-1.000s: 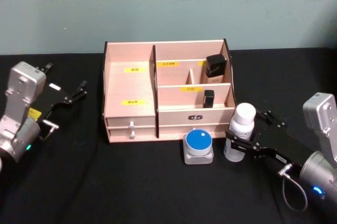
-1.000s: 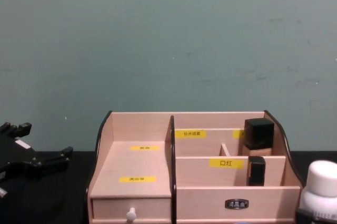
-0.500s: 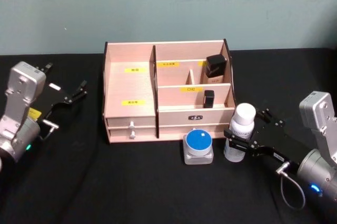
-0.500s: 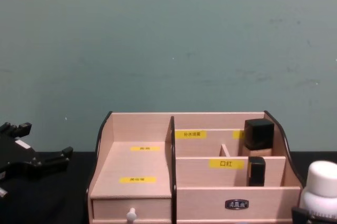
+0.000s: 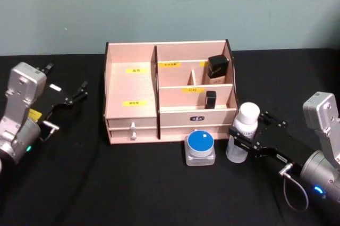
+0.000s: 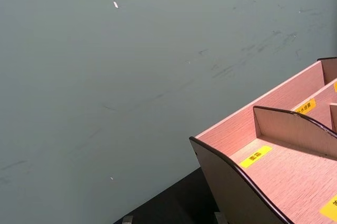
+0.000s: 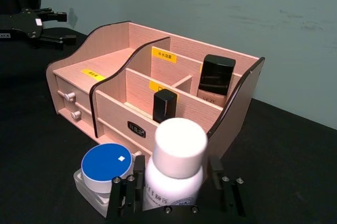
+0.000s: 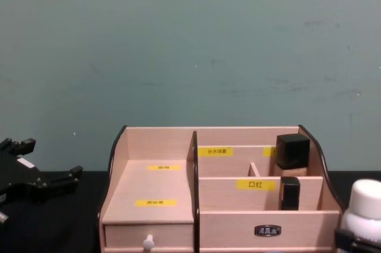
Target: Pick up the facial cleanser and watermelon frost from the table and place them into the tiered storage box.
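The facial cleanser [image 5: 243,133], a white bottle with a rounded white cap, stands on the black table just right of the tiered storage box [image 5: 133,85]. It also shows in the right wrist view [image 7: 176,166] and at the chest view's lower right [image 8: 364,211]. My right gripper [image 5: 241,142] is closing on its body, one finger on each side [image 7: 138,182]. The watermelon frost [image 5: 200,146], a squat clear jar with a blue lid, sits in front of the box, left of the bottle [image 7: 105,165]. My left gripper [image 5: 81,92] hangs open, left of the box.
A black-capped square bottle [image 5: 218,69] stands in the box's back right compartment. A small black tube [image 5: 211,99] is in the one in front of it. The box's wide left tier [image 7: 100,60] holds nothing. A teal wall rises behind the table.
My right gripper has drawn in on the white bottle, which has shifted slightly right and now leans a little. The left arm has not moved.
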Controlling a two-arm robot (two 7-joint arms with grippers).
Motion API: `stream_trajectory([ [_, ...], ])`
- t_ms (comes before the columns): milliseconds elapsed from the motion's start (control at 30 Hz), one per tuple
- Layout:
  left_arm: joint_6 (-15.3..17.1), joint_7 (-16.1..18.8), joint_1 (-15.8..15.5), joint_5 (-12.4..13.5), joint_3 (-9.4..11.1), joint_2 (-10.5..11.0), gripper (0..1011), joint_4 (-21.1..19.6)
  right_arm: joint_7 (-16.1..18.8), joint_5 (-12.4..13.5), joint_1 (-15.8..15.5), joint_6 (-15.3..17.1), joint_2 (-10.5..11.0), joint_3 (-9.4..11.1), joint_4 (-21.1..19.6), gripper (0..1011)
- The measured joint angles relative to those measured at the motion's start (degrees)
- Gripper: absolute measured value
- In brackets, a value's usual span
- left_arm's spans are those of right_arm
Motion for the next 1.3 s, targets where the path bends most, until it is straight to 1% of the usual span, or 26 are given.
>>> stream_trajectory([
  [33,0.0,0.0,0.0,0.0,0.0,0.0,1001,0.0,0.0,0.01,-0.01,0.0,0.0,0.0,0.0,733],
  [67,0.0,0.0,0.0,0.0,0.0,0.0,1001,0.0,0.0,0.01,-0.01,0.0,0.01,0.01,-0.01,690],
  [100,0.0,0.0,0.0,0.0,0.0,0.0,1001,0.0,0.0,0.01,-0.02,0.0,0.01,0.01,-0.02,678],
  [133,0.0,0.0,0.0,0.0,0.0,0.0,1001,0.0,0.0,0.02,-0.02,0.0,0.02,0.02,-0.02,635],
  [200,0.0,0.0,0.0,0.0,0.0,0.0,1001,0.0,0.0,0.02,-0.04,0.01,0.02,0.02,-0.03,614],
  [600,0.0,0.0,0.0,0.0,0.0,0.0,1001,0.0,0.0,0.09,-0.08,0.0,0.02,0.04,-0.06,613],
  [767,0.0,0.0,0.0,0.0,0.0,0.0,1001,0.0,0.32,0.7,-0.47,-0.2,0.03,0.55,-0.48,613],
  [967,0.0,0.0,0.0,0.0,0.0,0.0,1001,0.0,0.34,1.25,-1.41,0.06,0.58,1.35,-3.03,613],
  [1067,0.0,0.0,0.0,0.0,0.0,0.0,1001,0.0,0.56,1.66,-1.89,0.66,1.22,1.7,-5.54,613],
  [1133,0.0,0.0,0.0,0.0,0.0,0.0,1001,0.0,0.67,1.76,-1.95,0.78,1.36,1.75,-6.05,613],
  [1233,0.0,0.0,0.0,0.0,0.0,0.0,1001,0.0,1.06,2.18,-1.92,1.49,2.05,1.83,-8.69,613],
  [1300,0.0,0.0,0.0,0.0,0.0,0.0,1001,0.0,1.19,2.24,-1.71,1.75,2.26,1.78,-9.56,613],
])
